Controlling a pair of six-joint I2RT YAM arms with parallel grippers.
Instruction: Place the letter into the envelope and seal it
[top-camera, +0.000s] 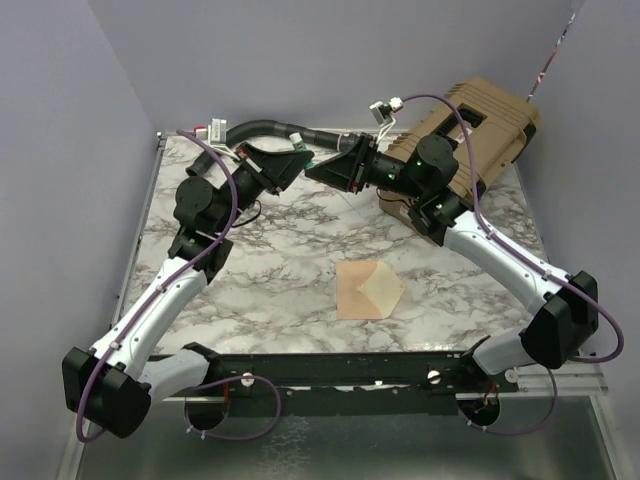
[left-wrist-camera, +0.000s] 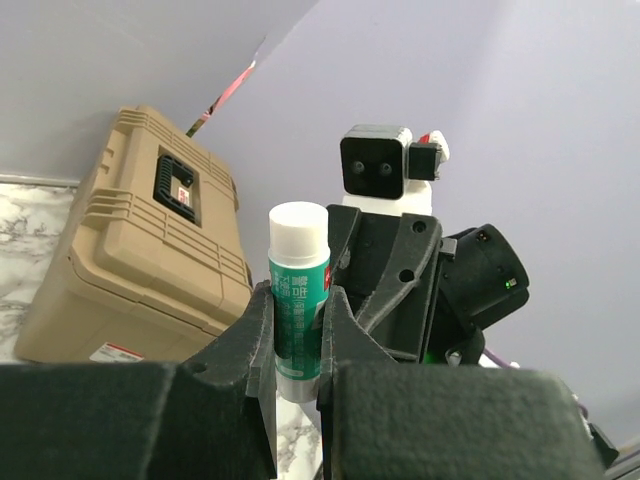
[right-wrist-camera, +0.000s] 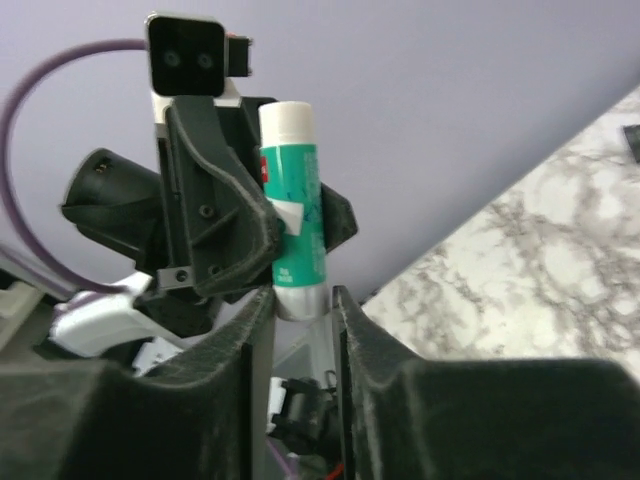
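The peach-tan envelope (top-camera: 357, 291) lies flat on the marble table near its front middle, with the triangular flap open to the right and its paler inside showing. No separate cream-yellow letter shows. Both arms are raised over the back of the table. My left gripper (top-camera: 298, 158) (left-wrist-camera: 298, 296) is shut on a green glue stick (left-wrist-camera: 297, 310) with a white cap (left-wrist-camera: 298, 226) on top. My right gripper (top-camera: 316, 168) (right-wrist-camera: 300, 298) faces it. Its jaws stand slightly apart around the stick's grey bottom end (right-wrist-camera: 298, 297).
A tan hard case (top-camera: 482, 128) stands at the back right corner, just behind the right arm; it also shows in the left wrist view (left-wrist-camera: 140, 270). The table (top-camera: 290, 260) is white-grey marble, with purple walls on three sides.
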